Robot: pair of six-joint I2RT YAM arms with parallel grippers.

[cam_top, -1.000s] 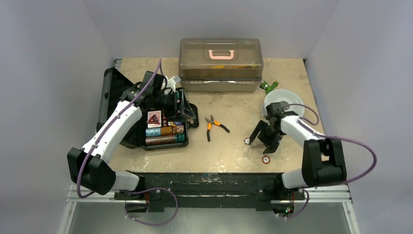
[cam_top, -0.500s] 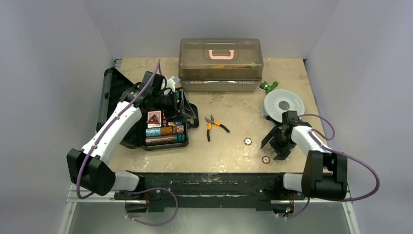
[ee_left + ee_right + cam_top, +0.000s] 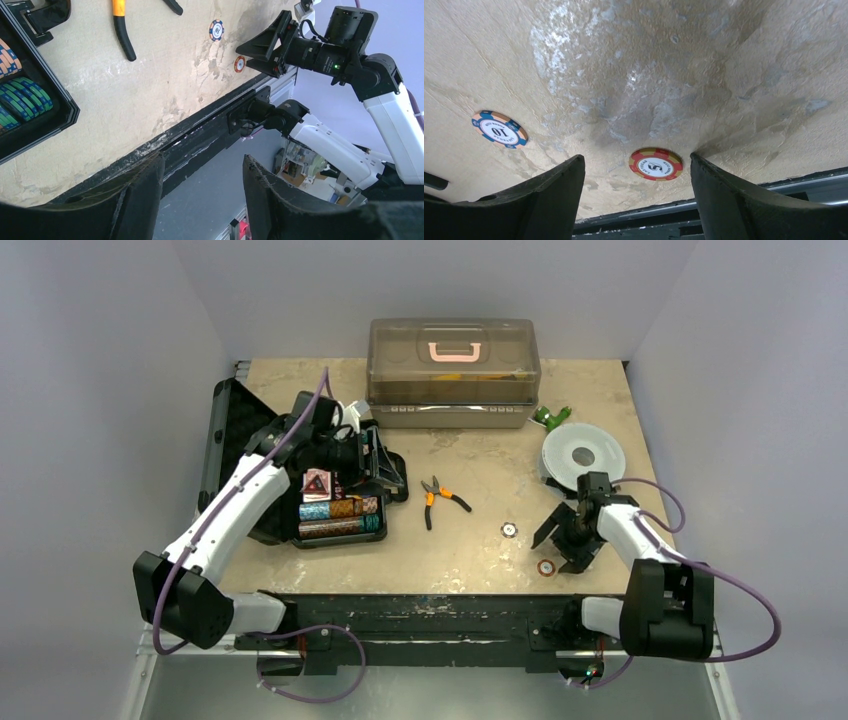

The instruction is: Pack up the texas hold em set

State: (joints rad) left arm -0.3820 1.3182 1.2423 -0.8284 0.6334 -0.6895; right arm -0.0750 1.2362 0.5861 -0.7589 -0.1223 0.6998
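The black case (image 3: 290, 530) of the texas hold em set lies open at the left, with rows of teal, brown and purple chips (image 3: 340, 518) inside. My left gripper (image 3: 388, 468) hangs over the case's right end, open and empty (image 3: 203, 157). Two loose chips lie on the table: a blue one (image 3: 509, 529) (image 3: 500, 129) and a red one (image 3: 546, 567) (image 3: 655, 163). My right gripper (image 3: 556, 550) (image 3: 636, 157) stands open just above the table, the red chip between its fingers nearer the right one, untouched.
Orange-handled pliers (image 3: 440, 498) lie mid-table. A translucent brown box (image 3: 453, 360) with a pink handle stands at the back. A white spool (image 3: 582, 455) and a small green object (image 3: 550, 417) sit back right. The red chip lies close to the table's front edge.
My right gripper has swung away from the blue chip, right and toward the front edge, and now straddles the red chip. The left arm has barely moved.
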